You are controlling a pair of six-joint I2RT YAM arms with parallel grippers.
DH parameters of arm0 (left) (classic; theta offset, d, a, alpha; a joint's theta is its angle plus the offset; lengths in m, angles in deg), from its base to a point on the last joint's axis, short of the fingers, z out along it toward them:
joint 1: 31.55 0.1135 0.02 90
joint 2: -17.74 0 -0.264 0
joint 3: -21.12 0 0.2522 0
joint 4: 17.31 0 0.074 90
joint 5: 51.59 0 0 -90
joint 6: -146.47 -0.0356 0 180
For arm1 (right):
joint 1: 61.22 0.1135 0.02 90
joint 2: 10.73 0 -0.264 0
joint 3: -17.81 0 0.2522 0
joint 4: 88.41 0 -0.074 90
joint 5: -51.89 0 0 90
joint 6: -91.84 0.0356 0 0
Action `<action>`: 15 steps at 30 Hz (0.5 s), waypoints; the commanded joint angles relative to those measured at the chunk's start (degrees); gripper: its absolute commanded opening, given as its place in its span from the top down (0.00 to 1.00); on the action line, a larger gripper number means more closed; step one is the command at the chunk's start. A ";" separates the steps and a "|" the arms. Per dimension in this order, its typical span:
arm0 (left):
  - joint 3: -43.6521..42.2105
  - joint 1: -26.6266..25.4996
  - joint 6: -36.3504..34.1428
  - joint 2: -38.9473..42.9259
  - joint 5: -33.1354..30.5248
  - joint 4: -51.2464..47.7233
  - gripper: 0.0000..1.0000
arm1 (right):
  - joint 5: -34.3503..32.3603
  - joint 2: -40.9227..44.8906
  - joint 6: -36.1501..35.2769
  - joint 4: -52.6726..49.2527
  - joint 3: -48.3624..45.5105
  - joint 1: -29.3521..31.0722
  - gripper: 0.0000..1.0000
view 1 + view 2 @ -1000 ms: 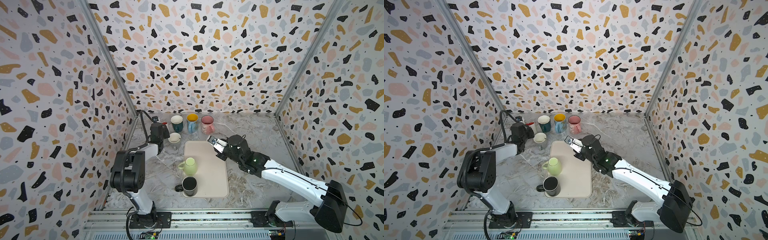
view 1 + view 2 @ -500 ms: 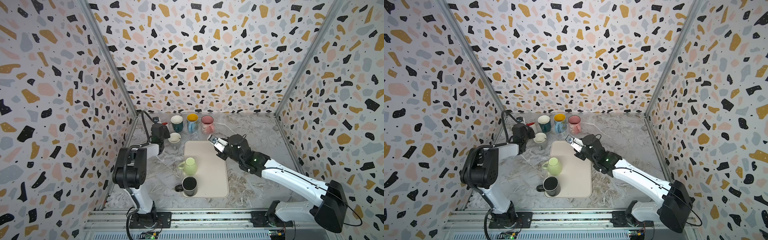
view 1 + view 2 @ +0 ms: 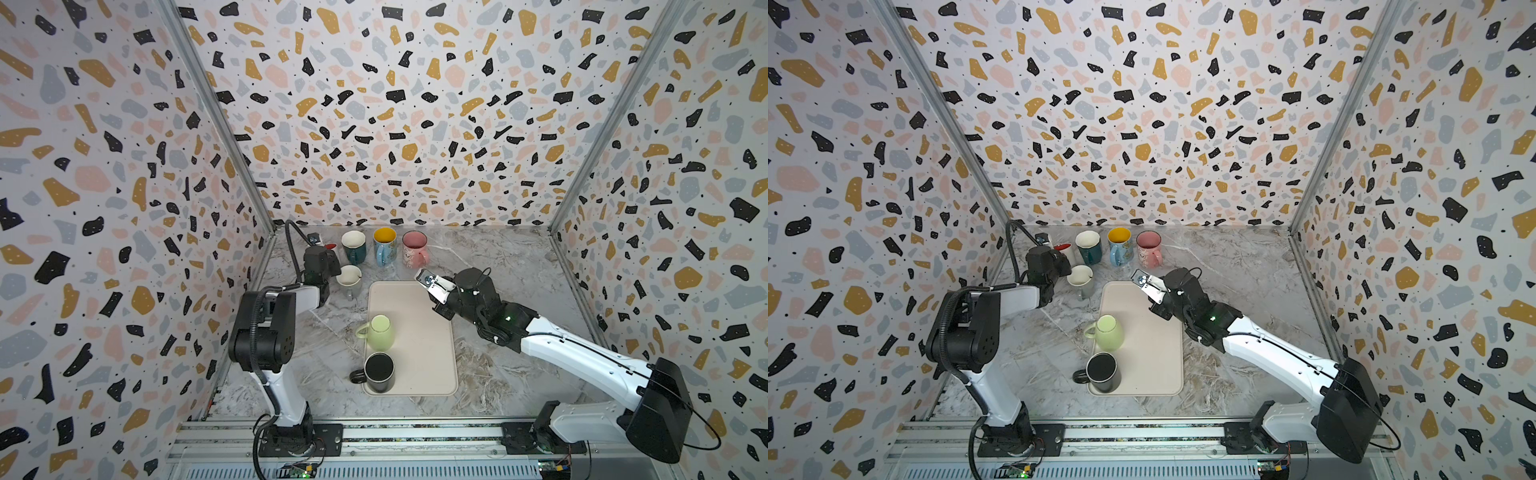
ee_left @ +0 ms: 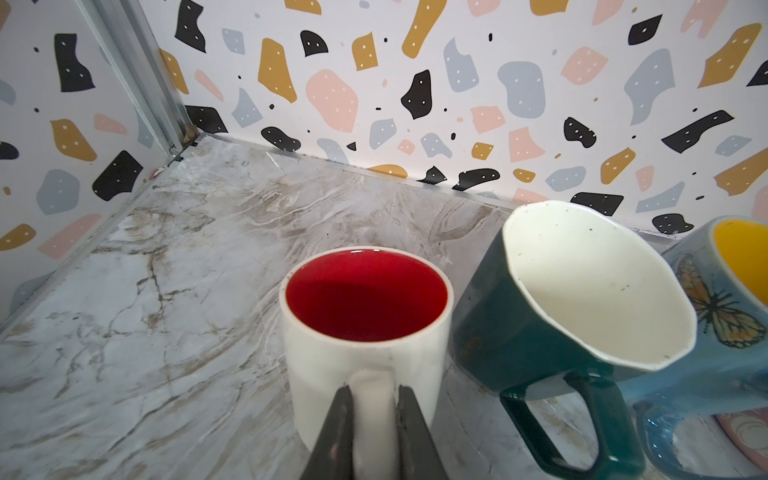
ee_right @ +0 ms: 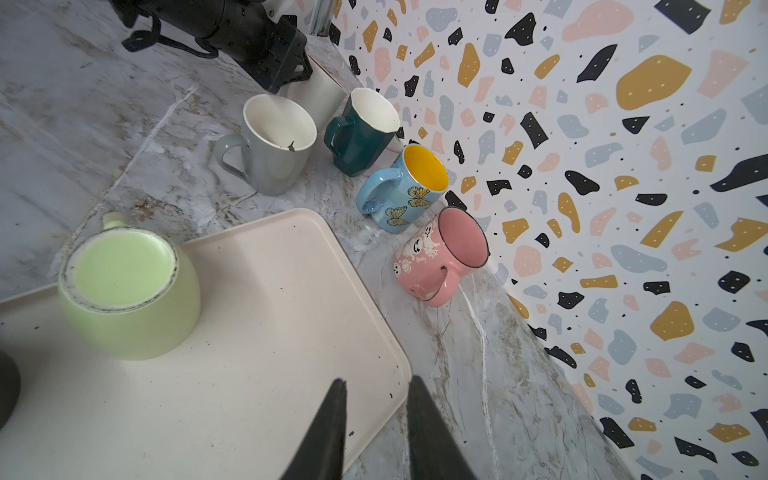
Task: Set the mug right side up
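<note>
Robot lab test cell, not a lived-in room: booth of terrazzo-print walls (image 3: 395,104) joined by bare aluminium posts (image 3: 216,116), marble-print tabletop (image 3: 498,257), left arm (image 3: 266,332) and right arm (image 3: 582,353) mounted on an aluminium rail (image 3: 415,432) at the open front, bare circuit board (image 3: 301,471) exposed.

White ceramic mug with red interior (image 4: 365,332): glossy glaze inside and out. Dark green faceted ceramic mug (image 4: 498,332): glossy exterior, matt speckled cream interior. Pale green rounded ceramic mug (image 5: 129,303): smooth glaze, rough unglazed foot ring. Cream rectangular plastic-looking tray (image 5: 270,353): matt, lightly speckled. Marble-patterned surface (image 4: 166,291): smooth, low sheen. Terrazzo-print walls (image 4: 415,83): smooth, matt.
</note>
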 commanded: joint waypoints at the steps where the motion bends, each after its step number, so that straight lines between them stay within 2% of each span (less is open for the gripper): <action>1: 0.55 0.24 -0.20 0.96 -1.06 6.29 1.00 | 0.75 0.27 0.93 0.98 1.83 -0.20 0.72; 15: 1.64 0.24 0.05 1.19 -1.49 1.39 1.00 | 1.22 0.63 1.72 0.80 1.79 -0.20 0.72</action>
